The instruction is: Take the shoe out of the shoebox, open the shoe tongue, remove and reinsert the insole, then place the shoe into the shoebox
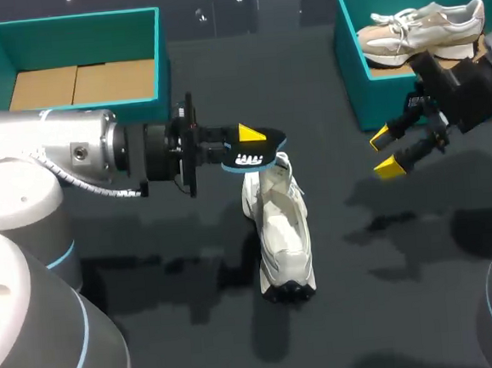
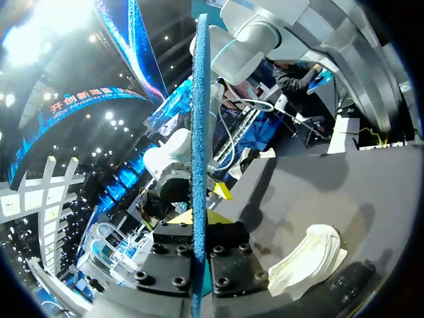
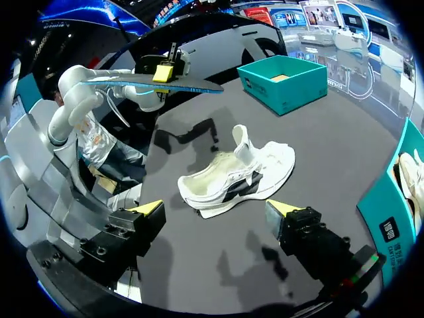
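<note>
Right now, mid-table: left gripper (image 1: 252, 147), fingers pinched from both sides on the dark blue insole (image 1: 248, 160), held flat in the air. White shoe (image 1: 281, 232) at 6 o'clock of that gripper, toe end just under the insole, heel toward 6, mouth open. From the left wrist: insole (image 2: 199, 132) edge-on between the fingers, shoe (image 2: 308, 255) down beside the gripper on the table. Right gripper (image 1: 386, 152) at 3 o'clock of the shoe, well apart from it, above the surface, yellow tips spread wide, nothing between them. From the right wrist: shoe (image 3: 232, 179) ahead of the spread fingers, tongue standing up, insole (image 3: 165, 83) beyond it in the other arm's grip. Surface: dark grey table (image 1: 366, 302), matte. Teal shoebox (image 1: 347, 57) at 2 o'clock of the shoe, pale sneaker (image 1: 421, 29) inside. Second teal box (image 1: 163, 54) at 10 o'clock, cardboard floor showing.
</note>
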